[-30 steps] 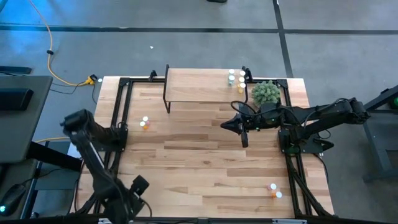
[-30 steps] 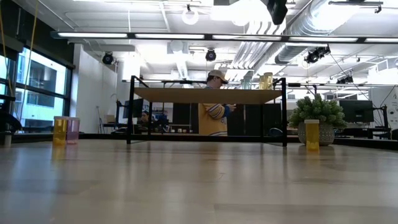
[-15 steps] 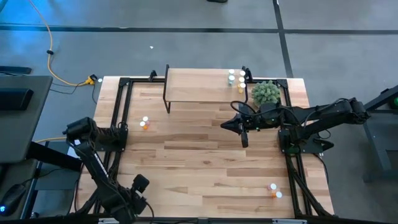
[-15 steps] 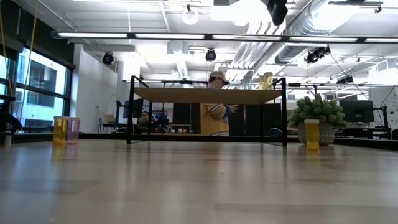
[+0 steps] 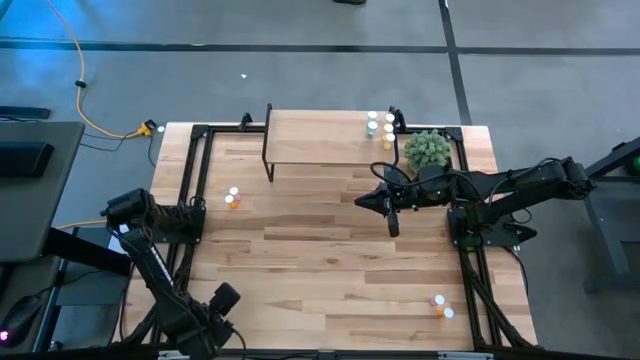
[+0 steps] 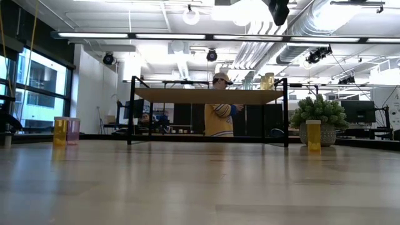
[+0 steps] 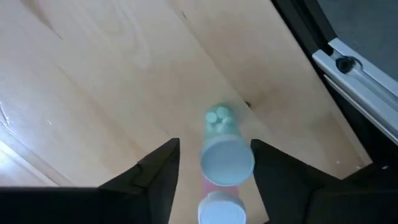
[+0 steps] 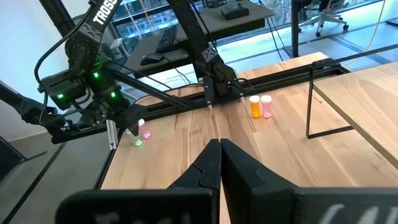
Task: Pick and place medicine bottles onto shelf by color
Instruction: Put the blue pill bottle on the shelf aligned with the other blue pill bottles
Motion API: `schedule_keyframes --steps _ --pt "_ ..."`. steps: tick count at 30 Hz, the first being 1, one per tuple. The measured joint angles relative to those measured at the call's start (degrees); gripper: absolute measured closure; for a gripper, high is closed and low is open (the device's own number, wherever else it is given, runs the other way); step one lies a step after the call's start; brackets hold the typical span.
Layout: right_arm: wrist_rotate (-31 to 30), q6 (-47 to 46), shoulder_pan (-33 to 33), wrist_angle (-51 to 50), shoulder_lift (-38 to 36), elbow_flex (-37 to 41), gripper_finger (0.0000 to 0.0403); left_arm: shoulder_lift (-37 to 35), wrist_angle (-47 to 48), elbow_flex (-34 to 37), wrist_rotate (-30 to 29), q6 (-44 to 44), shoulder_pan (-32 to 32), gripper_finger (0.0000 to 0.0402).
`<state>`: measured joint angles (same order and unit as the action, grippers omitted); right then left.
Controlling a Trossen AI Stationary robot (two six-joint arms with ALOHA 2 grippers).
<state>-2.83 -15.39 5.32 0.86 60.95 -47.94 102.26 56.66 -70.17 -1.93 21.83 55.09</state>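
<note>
My left gripper (image 7: pixel 214 177) hangs over the table's near left corner (image 5: pixel 212 305), pointing down and open. A pale green medicine bottle with a white cap (image 7: pixel 227 163) stands upright between its fingers; I cannot tell whether they touch it. A pink bottle's white cap (image 7: pixel 217 211) shows just in front. The right wrist view shows the same gripper (image 8: pixel 127 121) above the pink (image 8: pixel 144 132) and green (image 8: pixel 138 143) bottles. My right gripper (image 5: pixel 362 200) is shut and hovers in front of the shelf (image 5: pixel 320 138).
Several bottles (image 5: pixel 380 125) stand on the shelf's right end beside a green plant (image 5: pixel 427 150). An orange and a pink bottle (image 5: pixel 232 197) stand at the table's left. More bottles (image 5: pixel 440 305) are at the near right. Black frame rails (image 5: pixel 190 180) run along the sides. A person (image 6: pixel 219 115) stands beyond the table.
My left arm has sunk a little over the table's near left corner, bringing its gripper down. My right arm has kept still.
</note>
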Motion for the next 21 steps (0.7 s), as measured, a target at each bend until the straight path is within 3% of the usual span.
schedule_keyframes --steps 12,21 --pt "0.0 0.0 -0.1 -0.6 0.0 0.0 0.0403 0.0 -1.8 0.0 1.3 -1.5 0.0 0.0282" --pt "0.0 0.0 -0.1 -1.1 0.0 0.0 0.0403 0.0 -1.8 0.0 1.3 -1.5 0.0 0.0289"
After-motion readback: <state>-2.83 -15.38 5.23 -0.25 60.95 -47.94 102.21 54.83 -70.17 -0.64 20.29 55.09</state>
